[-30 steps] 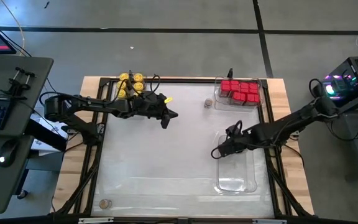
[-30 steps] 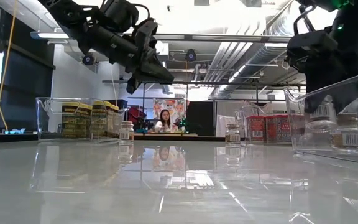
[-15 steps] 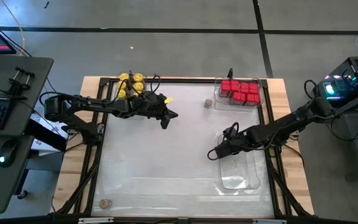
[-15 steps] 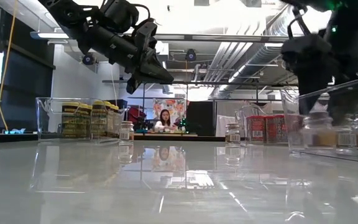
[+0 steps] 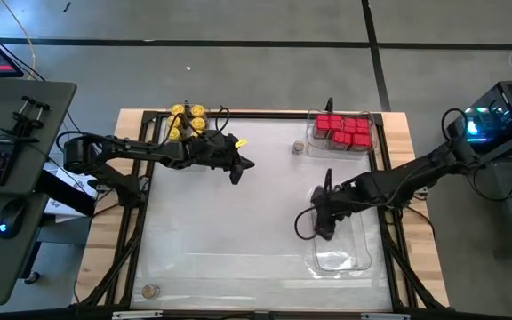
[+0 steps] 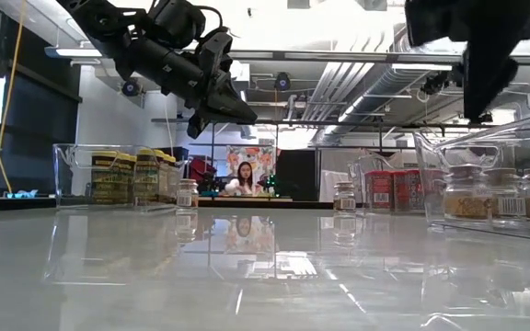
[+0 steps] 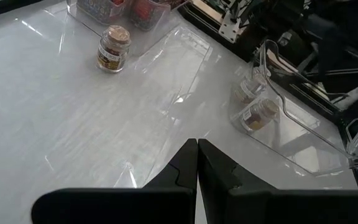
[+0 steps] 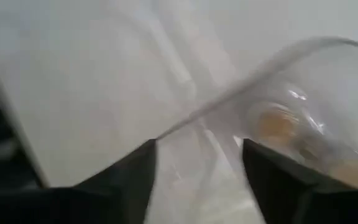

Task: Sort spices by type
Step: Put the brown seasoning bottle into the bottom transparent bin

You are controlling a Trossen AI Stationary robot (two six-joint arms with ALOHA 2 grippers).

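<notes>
White glossy table (image 5: 238, 222); left gripper (image 5: 241, 167) clenched, empty; right gripper (image 5: 320, 222) apparently released; person (image 6: 244, 177) beyond.

white table (image 5: 238, 222) carries three clear trays (image 5: 340, 240) of spices, three loose jars (image 5: 298, 148) and (image 5: 150, 291).

Yellow-lidded round jars (image 5: 188, 122) stood clustered at the far left — red square-topped boxes (image 5: 343, 130) far right; brown-lidded glass jars (image 6: 502, 192) upright, one lone jar (image 7: 111, 49) apart.
</notes>
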